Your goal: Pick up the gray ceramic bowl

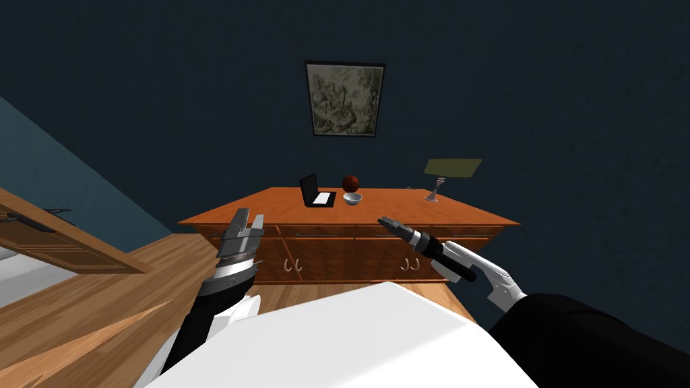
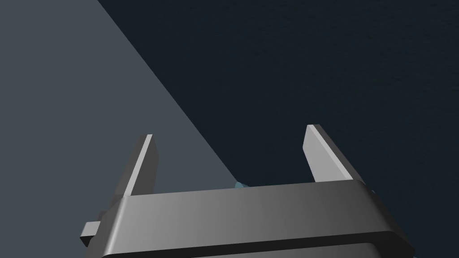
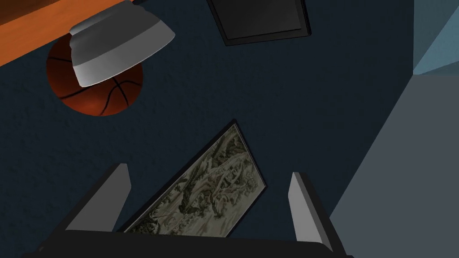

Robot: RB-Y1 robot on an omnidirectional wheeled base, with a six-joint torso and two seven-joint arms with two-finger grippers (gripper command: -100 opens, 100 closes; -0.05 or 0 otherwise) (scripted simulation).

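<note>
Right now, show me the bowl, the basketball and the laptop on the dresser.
bowl [image 1: 352, 198], head view, on its pale outer wall.
basketball [image 1: 350, 182], head view, on its front face, behind the bowl.
laptop [image 1: 324, 199], head view, on its light keyboard deck.

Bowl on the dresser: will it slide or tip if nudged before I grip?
The bowl looks rigid and smooth, so it likely slides on the flat dresser. Its narrow foot under a flared wall suggests a rim push may tip it. The ball behind could roll if bumped.

Dim, flat, sharp render: dark wall [image 1: 539, 81], brighter orange dresser top [image 1: 404, 205], wide-lens splay at corners.
</note>
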